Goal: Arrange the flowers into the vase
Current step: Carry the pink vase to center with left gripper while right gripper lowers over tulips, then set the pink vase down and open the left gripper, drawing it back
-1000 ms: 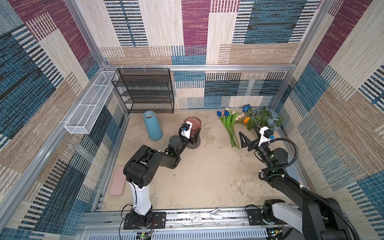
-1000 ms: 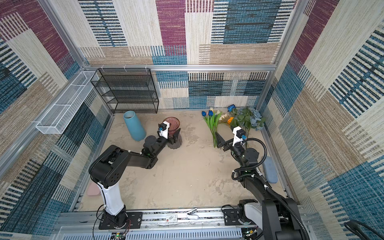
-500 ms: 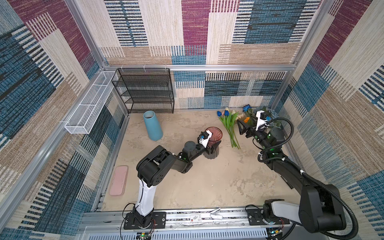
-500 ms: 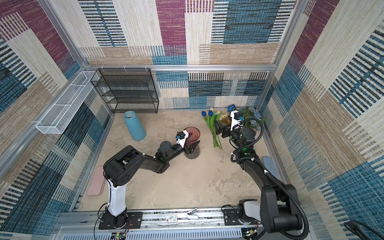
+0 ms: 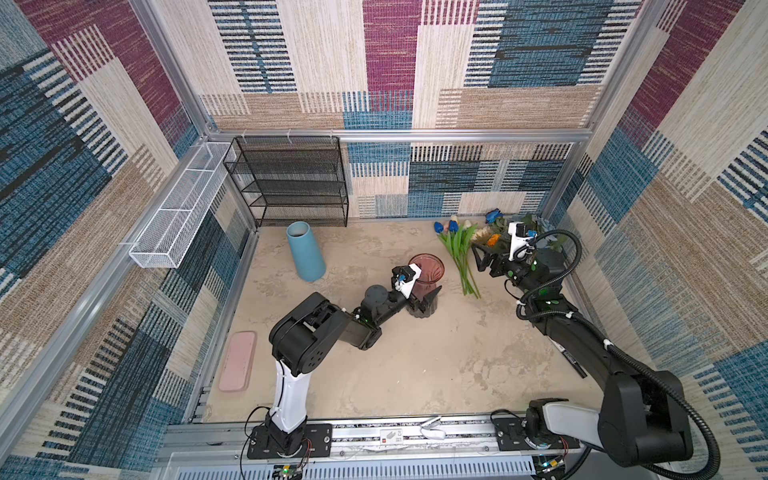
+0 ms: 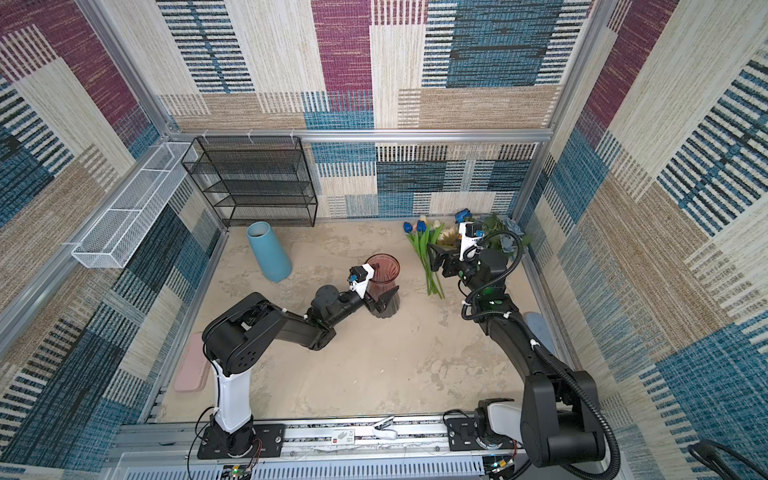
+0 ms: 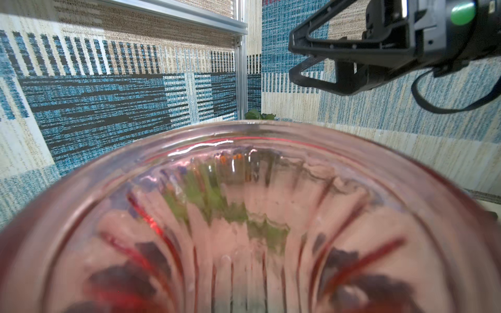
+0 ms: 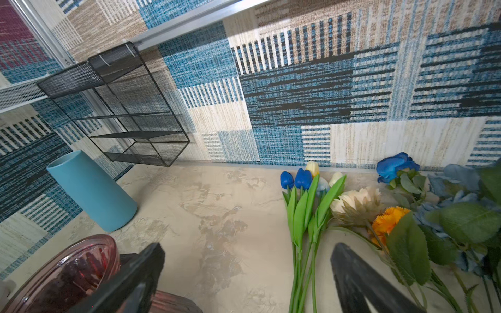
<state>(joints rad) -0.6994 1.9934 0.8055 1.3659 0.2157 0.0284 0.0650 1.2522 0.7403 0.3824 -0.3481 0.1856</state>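
Beige mottled tabletop [image 5: 395, 365], walled in by patterned woven panels.

Pink ribbed glass vase [image 5: 426, 270] stands upright near the table's middle. It fills the left wrist view [image 7: 244, 216], with green and orange showing through the glass.

Left gripper [image 5: 424, 301] sits at the vase, well above the table, and one black finger [image 5: 432, 294] shows in front of the glass in both top views [image 6: 388, 297]. The other finger is hidden behind the vase. Cannot tell whether the jaws press on the glass or stand clear of it.

Right gripper [image 5: 477, 257] is raised off the table just beside the flowers [image 5: 461, 249]. Its jaws are spread wide and hold nothing. The right wrist view [image 8: 249, 246] shows the tulip stems lying below, between the two fingers.

All the flowers lie flat on the tabletop at the far right corner, to the right of the pink vase and apart from it:
- blue, white and pale tulips [image 8: 303, 189] in a bunch, with their long green stems pointing toward the robot
- cream sunflower [image 8: 357, 203] just beside the tulips
- small orange flower [image 8: 387, 219] touching the sunflower
- bright blue rose [image 8: 395, 165] by the back wall
- dusty-blue roses [image 8: 458, 178] with broad leaves, furthest right

Teal tapered vase [image 5: 305, 251] stands upright at far left, near a black wire-mesh shelf [image 5: 291, 183] against the back wall. White mesh basket [image 5: 178, 208] hangs on the left rail. Pink flat pad [image 5: 237, 361] lies at the table's left edge.
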